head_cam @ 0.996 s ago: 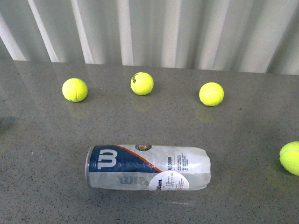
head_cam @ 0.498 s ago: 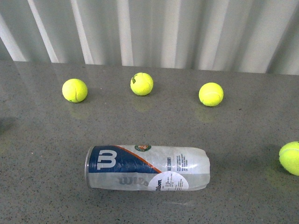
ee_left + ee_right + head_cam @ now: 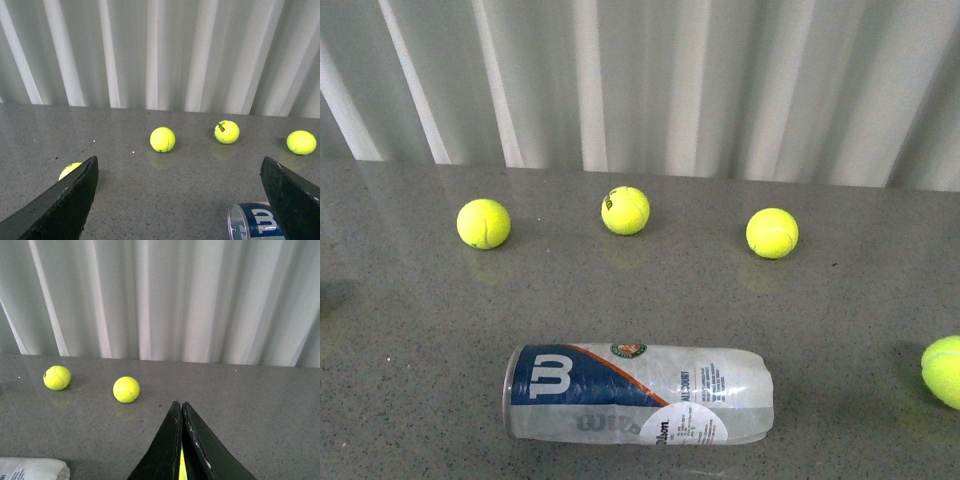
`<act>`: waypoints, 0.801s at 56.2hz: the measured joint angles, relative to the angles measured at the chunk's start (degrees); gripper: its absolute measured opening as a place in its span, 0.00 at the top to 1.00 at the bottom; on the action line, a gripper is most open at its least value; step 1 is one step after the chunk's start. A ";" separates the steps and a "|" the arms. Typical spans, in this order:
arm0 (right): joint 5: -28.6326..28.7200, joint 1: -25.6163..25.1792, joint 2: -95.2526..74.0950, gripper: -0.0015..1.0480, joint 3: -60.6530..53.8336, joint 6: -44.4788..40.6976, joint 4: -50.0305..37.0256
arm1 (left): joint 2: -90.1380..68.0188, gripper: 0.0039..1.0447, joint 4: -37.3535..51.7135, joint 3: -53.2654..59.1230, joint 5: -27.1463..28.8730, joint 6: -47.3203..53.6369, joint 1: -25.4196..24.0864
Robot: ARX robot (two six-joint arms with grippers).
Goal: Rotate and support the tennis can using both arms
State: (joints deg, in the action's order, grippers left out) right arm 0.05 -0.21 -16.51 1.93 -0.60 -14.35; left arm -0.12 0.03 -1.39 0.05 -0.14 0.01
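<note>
The tennis can (image 3: 638, 393) lies on its side on the grey table, its navy "W" end to the left and its clear end to the right. No arm shows in the front view. In the left wrist view my left gripper (image 3: 179, 162) is open, its black fingers (image 3: 65, 200) spread wide. The can's open navy end (image 3: 250, 222) lies close beside the other finger. In the right wrist view my right gripper (image 3: 179, 404) is shut and empty. The can's clear end (image 3: 32, 468) lies well off to one side of it.
Three tennis balls (image 3: 483, 223), (image 3: 625, 210), (image 3: 772, 232) lie in a row behind the can, and another ball (image 3: 945, 370) lies at the right edge. A ball (image 3: 70, 170) is half hidden by a left finger. A pleated white curtain (image 3: 640, 80) backs the table.
The whole front view has shifted lower in the picture. The can and the balls keep their places relative to each other.
</note>
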 joint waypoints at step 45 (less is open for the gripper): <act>-0.02 0.04 16.20 0.97 -1.66 0.00 14.27 | 0.02 0.06 0.00 0.02 -0.04 0.00 0.00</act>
State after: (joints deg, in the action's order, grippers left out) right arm 0.03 -0.16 -0.32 0.27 -0.60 -0.08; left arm -0.10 0.03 -1.37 0.01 -0.14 0.01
